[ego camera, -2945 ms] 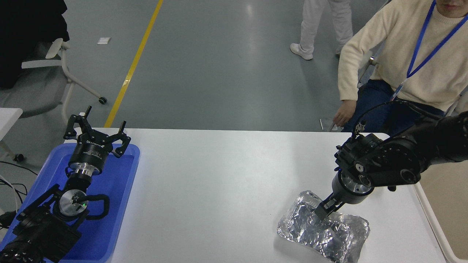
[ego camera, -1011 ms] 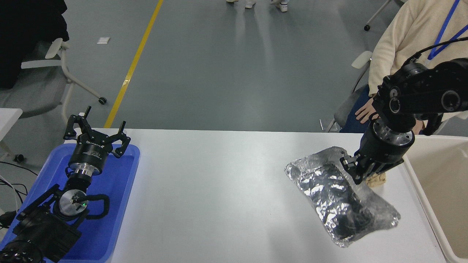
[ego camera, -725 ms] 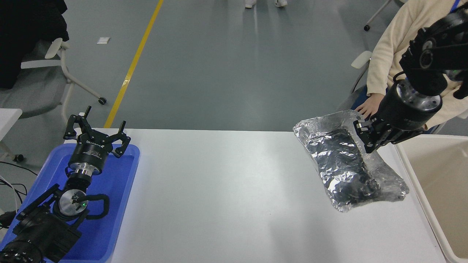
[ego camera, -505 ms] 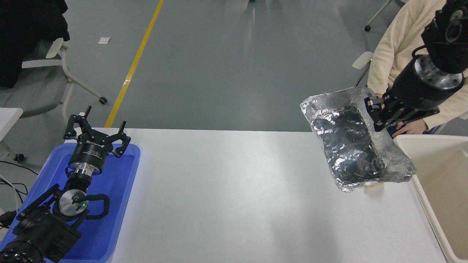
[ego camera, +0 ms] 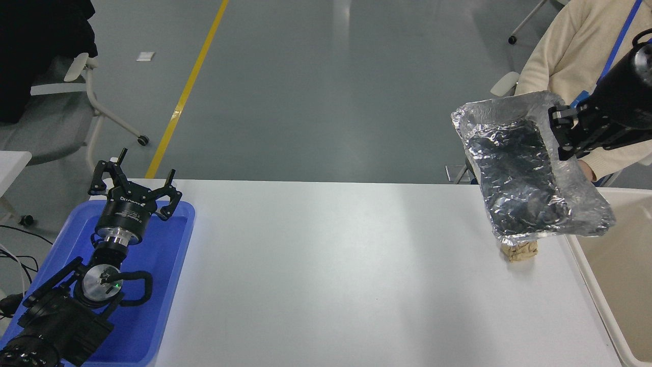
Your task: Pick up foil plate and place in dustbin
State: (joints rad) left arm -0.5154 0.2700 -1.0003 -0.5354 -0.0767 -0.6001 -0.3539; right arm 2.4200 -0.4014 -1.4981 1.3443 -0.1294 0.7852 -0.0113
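Counting first: 1 foil plate (ego camera: 530, 173), 1 dustbin (ego camera: 619, 285), 1 small tan paper ball (ego camera: 519, 251), 1 blue tray (ego camera: 168, 285), 2 black tools, 1 person (ego camera: 575, 51) in a cream sweater at the far right.

Right tool (ego camera: 559, 133) comes in from the right edge, high above the tabletop (ego camera: 331, 275), fingers clamped on the plate's upper right rim. Plate hangs in the air, clear of the tabletop, tilted so its hollow side faces the camera. Long axis runs from upper left, over the floor beyond the far edge, down to lower right; the low end overlaps the dustbin's far-left rim in this view. Whether it touches the rim, can't tell.

Paper ball sits on the tabletop just under the plate's lower edge, near the right side, close to the bin.

Dustbin stands at the tabletop's right edge, only its left part in view, interior plain.

Left tool (ego camera: 133, 184) is parked at lower left above the blue tray, fingers spread apart, holding nothing. Tray lies along the tabletop's left edge.

Middle of the tabletop is bare white btwn tray and paper ball; wide room there. Right side is tight: plate, ball, bin rim and the person's sleeve all close together.
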